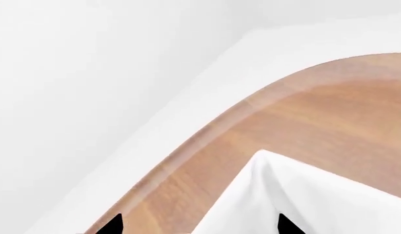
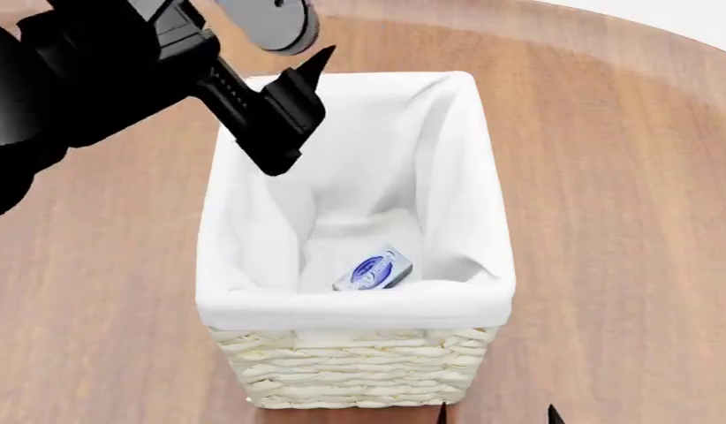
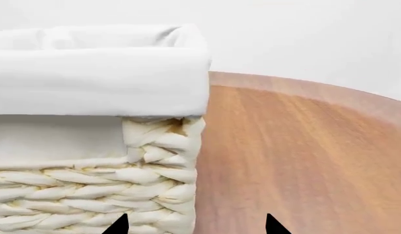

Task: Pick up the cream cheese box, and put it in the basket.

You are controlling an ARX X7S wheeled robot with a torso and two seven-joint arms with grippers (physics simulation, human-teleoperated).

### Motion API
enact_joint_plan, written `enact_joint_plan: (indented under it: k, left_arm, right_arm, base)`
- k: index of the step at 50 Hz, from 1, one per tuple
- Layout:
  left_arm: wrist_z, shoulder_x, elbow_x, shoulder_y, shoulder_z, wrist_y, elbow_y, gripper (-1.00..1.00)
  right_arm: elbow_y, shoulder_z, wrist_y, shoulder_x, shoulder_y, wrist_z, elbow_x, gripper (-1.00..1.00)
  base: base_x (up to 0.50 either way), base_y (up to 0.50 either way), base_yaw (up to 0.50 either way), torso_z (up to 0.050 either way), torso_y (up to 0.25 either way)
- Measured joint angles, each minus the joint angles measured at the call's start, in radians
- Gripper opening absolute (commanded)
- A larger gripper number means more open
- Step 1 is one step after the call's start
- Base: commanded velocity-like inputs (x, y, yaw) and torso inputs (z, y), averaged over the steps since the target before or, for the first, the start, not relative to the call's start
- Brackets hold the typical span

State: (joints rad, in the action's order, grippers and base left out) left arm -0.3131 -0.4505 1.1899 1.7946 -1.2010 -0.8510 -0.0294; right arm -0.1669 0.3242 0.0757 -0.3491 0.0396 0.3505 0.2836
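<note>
Round light-brown wooden table (image 2: 623, 177) carried everything; its curved edge showed in all three views.

Tall rectangular cream woven wicker basket (image 2: 357, 367) with white cloth liner (image 2: 339, 305) folded over the rim stood upright on the table, centre of the head view. Right wrist view showed one of its corners (image 3: 168, 161) close up, weave below, liner fold above.

Left arm, black, came in from the head view's upper left and reached over the basket's far-left rim. Left gripper (image 2: 295, 106) hovered above the basket opening, apart from the liner as far as the head view showed. Jaws parted, nothing between them, touching nothing. In the left wrist view only two black fingertips (image 1: 112, 225) showed, set well apart, with a liner corner (image 1: 298, 195) and the table edge beyond them.

Right gripper (image 3: 195, 225): two black fingertips spaced wide in its wrist view, nothing held, pointed at the basket's near corner and the bare table beside it. Head view caught only a small black tip (image 2: 554, 413) at the bottom edge, just beside the basket's base; arm pose could not be told.

Small flat white-grey cream cheese box (image 2: 375, 269) with blue oval logo lay tilted at the bottom of the basket, inside the liner, toward the near wall. Well below the left gripper, no contact with it.
</note>
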Motion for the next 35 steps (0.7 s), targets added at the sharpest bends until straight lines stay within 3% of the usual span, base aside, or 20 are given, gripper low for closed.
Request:
enact_joint_plan:
  k: [10,22,27,35]
  left_arm:
    - [-0.218,-0.168,0.089,-0.051,0.105,0.05,-0.342,1.0]
    - [-0.42,-0.287,0.135,-0.125,0.214,0.156,-0.552,1.0]
    - [-0.496,-0.327,0.147,-0.147,0.255,0.196,-0.612,1.0]
    - [-0.632,-0.389,0.165,-0.167,0.325,0.257,-0.694,1.0]
  right_arm:
    - [-0.242,-0.08,-0.104,-0.073,0.012,0.085,0.038,1.0]
    - [-0.637,-0.208,-0.411,-0.222,-0.137,0.294,0.192,1.0]
    - [-0.732,-0.103,-0.443,-0.411,-0.375,0.526,0.383,1.0]
    - [-0.814,0.223,-0.463,-0.631,-0.986,0.855,0.709,1.0]
  base:
    - [0.0,0.0,0.0,0.0,0.0]
    - [0.0,0.0,0.0,0.001,0.0]
    - [0.0,0.0,0.0,0.0,0.0]
    - [0.0,0.0,0.0,0.0,0.0]
